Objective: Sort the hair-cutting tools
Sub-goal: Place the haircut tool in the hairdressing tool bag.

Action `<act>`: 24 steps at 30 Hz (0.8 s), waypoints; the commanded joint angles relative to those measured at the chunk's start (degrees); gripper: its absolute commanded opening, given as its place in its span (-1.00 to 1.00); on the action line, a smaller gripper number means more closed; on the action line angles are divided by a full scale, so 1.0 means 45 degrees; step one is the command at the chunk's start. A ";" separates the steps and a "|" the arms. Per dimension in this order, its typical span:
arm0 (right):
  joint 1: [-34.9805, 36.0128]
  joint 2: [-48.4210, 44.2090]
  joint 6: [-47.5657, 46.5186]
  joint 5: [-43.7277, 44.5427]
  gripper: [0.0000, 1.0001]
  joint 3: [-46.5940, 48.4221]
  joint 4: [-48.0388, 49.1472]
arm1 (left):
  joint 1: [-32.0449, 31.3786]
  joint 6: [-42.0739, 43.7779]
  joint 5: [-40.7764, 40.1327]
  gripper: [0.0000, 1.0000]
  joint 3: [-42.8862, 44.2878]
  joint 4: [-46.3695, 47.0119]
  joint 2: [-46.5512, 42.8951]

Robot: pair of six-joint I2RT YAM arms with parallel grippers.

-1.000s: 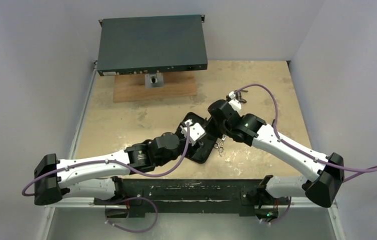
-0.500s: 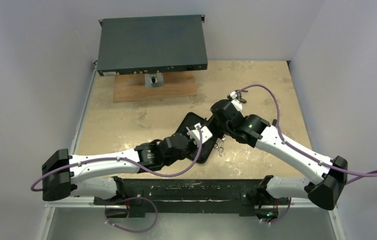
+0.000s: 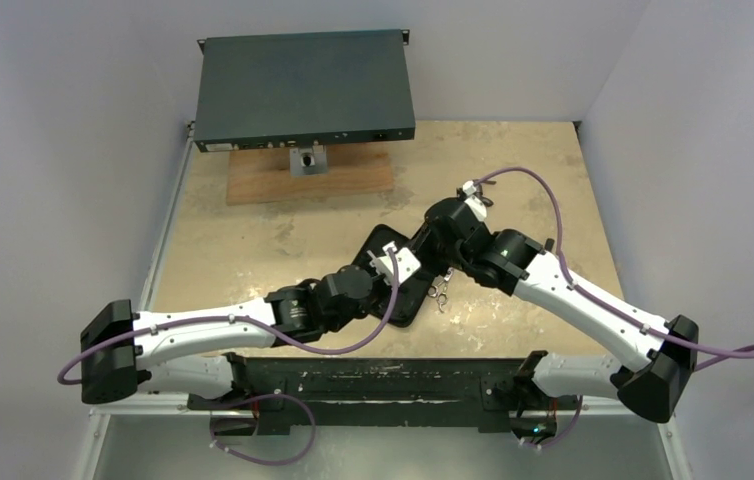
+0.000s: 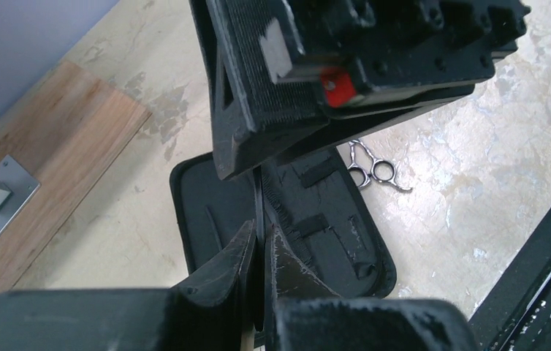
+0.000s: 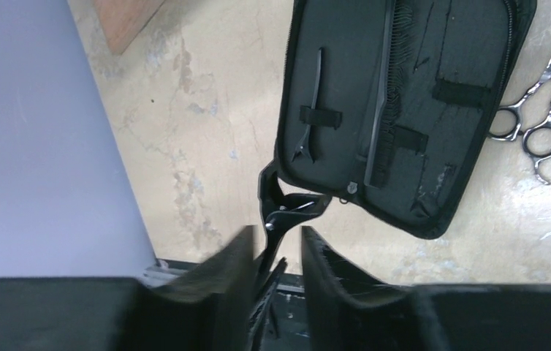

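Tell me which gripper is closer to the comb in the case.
Left. The left gripper is shut on a clip high above the comb, tips lined up with its spine. The right gripper, open, hangs past the case corner, off to the comb's side.

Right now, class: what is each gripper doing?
Left gripper: shut on the thin black clip.
Right gripper: open, jaws either side of that clip.

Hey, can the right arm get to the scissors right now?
Probably yes. The scissors lie uncovered on the table beside the case, close to the right gripper. A clip hangs between its open jaws, so it may need dropping first.
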 commanded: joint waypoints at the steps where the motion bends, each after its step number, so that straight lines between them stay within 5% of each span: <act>1: 0.0017 -0.0359 -0.0586 0.0335 -0.26 0.0167 -0.0056 | -0.0070 -0.0335 -0.0223 -1.00 -0.0213 0.1012 -0.0592; 4: -0.0112 -0.0461 -0.0875 0.0717 -0.10 -0.0080 0.0149 | -0.0070 -0.0584 -0.0356 -1.00 -0.0432 0.1209 -0.0533; 9: -0.0417 -0.0631 -0.1381 0.0724 -0.10 -0.0682 0.1091 | -0.0104 -0.1108 -0.0913 -1.00 -0.0648 0.1503 -0.0227; 24: -0.0702 0.0277 -0.1939 0.0471 -0.52 -0.0451 0.1836 | -0.0439 -0.0953 -0.2474 -1.00 -0.0900 0.2452 0.0595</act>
